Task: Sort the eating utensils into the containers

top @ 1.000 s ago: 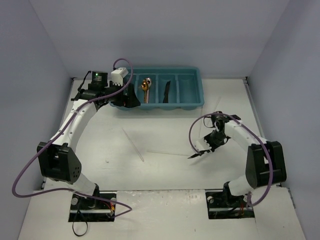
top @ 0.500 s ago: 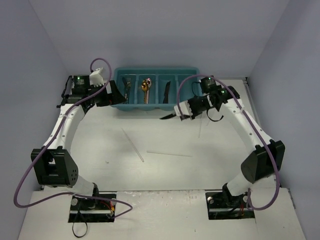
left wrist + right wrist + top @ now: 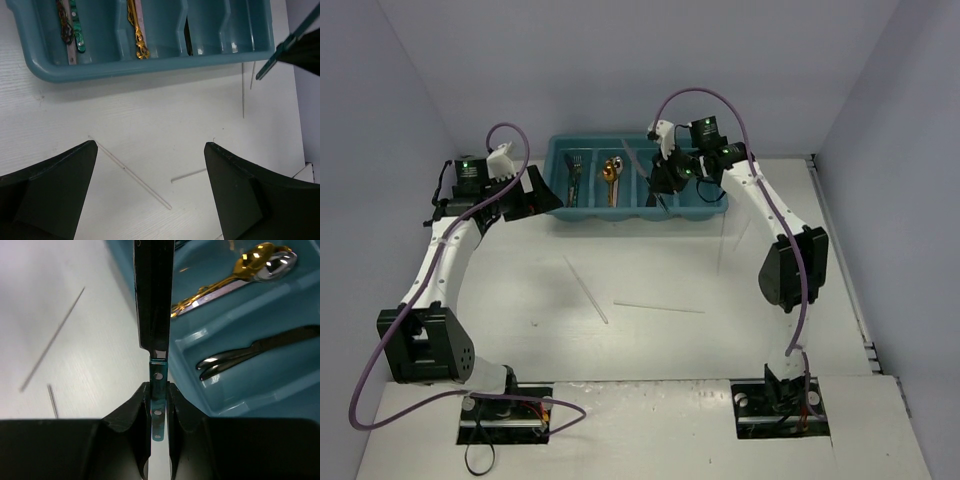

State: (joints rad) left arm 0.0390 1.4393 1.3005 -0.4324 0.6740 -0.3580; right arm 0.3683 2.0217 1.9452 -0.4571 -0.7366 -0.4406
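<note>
Right gripper: clamped on black knife, above tray.
Left gripper: wide open, empty, near tray.

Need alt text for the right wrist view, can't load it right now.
The right gripper is shut on the teal handle of a black-bladed knife, at the edge of the teal tray. In separate compartments lie a gold spoon and a dark knife; a thin stick lies on the table.
</note>
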